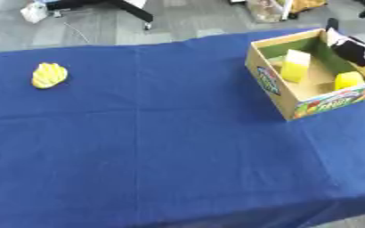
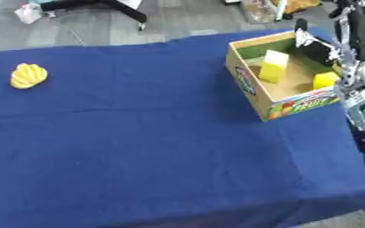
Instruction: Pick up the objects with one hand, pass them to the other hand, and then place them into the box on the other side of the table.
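Note:
A yellow shell-shaped bun lies on the blue tablecloth (image 1: 154,133) at the far left, with no hand near it. At the right stands an open cardboard box (image 1: 273,80) with a colourful printed front. Inside it a pale yellow block (image 1: 296,66) leans upright and a smaller yellow object (image 1: 347,80) lies by the front right corner. My right hand (image 2: 319,48) hovers over the box's far right side, black fingers spread and holding nothing. Its silver forearm (image 2: 360,95) comes in along the right edge. My left hand does not show.
The blue cloth covers the whole table; its front edge (image 1: 216,218) runs along the bottom. Beyond the far edge are grey floor, a black chair base (image 1: 131,11) and some bags.

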`<move>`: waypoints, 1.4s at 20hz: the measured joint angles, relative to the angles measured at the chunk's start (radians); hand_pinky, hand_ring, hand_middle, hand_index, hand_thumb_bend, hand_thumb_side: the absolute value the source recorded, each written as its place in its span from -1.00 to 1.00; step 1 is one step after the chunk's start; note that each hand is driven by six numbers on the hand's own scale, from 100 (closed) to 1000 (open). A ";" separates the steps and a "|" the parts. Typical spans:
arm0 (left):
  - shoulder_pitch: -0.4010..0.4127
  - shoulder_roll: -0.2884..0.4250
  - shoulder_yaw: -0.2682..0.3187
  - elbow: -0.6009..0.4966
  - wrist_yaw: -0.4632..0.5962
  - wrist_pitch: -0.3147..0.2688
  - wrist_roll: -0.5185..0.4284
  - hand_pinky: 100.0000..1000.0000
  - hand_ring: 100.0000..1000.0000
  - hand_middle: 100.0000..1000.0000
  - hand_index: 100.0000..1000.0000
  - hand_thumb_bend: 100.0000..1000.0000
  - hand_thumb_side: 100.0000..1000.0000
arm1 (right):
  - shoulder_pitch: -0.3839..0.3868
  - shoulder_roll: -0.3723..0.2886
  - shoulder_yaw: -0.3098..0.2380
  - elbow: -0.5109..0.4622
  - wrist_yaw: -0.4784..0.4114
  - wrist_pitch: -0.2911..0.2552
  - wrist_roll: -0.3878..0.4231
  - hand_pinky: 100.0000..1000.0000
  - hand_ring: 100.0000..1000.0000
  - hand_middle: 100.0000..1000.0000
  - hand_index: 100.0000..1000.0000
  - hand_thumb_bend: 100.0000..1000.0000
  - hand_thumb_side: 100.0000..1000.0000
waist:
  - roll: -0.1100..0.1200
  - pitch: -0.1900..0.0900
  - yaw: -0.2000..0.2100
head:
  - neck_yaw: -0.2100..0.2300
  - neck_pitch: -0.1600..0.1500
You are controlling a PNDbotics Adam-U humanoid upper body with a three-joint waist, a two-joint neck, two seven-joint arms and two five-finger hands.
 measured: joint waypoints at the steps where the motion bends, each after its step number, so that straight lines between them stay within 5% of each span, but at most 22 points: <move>1: -0.011 0.010 0.000 0.020 -0.020 0.001 0.003 0.47 0.31 0.32 0.57 0.13 -0.12 | 0.016 0.002 0.006 -0.039 -0.023 -0.015 0.003 0.46 0.09 0.47 0.45 -0.82 -0.48 | 0.000 0.000 -0.002 | 0.004 0.000; 13: -0.235 0.086 -0.060 0.355 -0.389 0.022 -0.038 0.52 0.30 0.31 0.54 0.04 -0.46 | 0.093 0.033 0.120 -0.371 -0.159 -0.142 0.167 0.45 0.06 0.44 0.46 -0.90 -0.48 | 0.000 0.000 -0.033 | 0.068 0.000; 28: -0.415 -0.010 -0.100 0.625 -0.716 -0.025 -0.120 0.56 0.30 0.30 0.53 0.05 -0.59 | 0.036 0.100 0.216 -0.434 -0.204 -0.196 0.299 0.44 0.03 0.42 0.44 -0.98 -0.45 | 0.036 0.008 -0.091 | 0.176 0.000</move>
